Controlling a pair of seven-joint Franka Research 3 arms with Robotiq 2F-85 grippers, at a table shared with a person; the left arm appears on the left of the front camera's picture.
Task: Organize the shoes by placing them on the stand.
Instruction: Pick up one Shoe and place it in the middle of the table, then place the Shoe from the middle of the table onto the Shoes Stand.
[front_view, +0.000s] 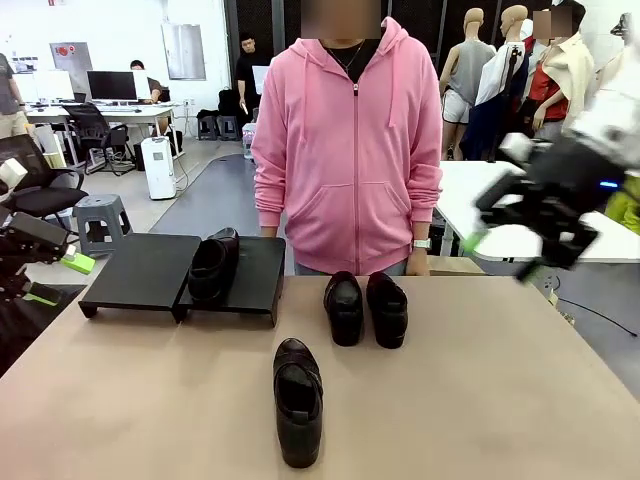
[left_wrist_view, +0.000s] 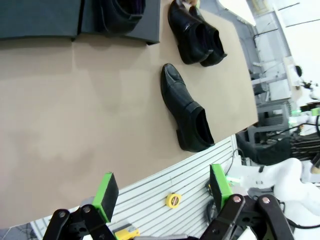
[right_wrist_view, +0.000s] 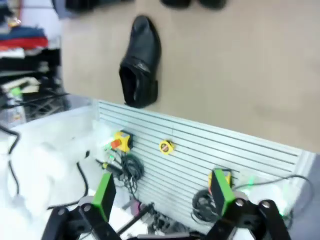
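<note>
A person in a pink zip hoodie (front_view: 348, 150) stands at twelve o'clock of the tan table (front_view: 500, 400). The stand (front_view: 140, 272), two low matte-black rectangular platforms side by side, sits at about ten o'clock. One shiny black leather slip-on shoe (front_view: 212, 266) rests on its right-hand platform, close to the seam. A matching pair (front_view: 343, 307) stands together just in front of the person. The fourth shoe (front_view: 298, 400) lies alone at six o'clock, toe pointing to twelve. The left gripper (front_view: 58, 280) hangs off the table at nine o'clock, jaws spread wide and empty. The right gripper (front_view: 500, 255), blurred, is raised at two o'clock with its jaws also wide apart, holding nothing.
</note>
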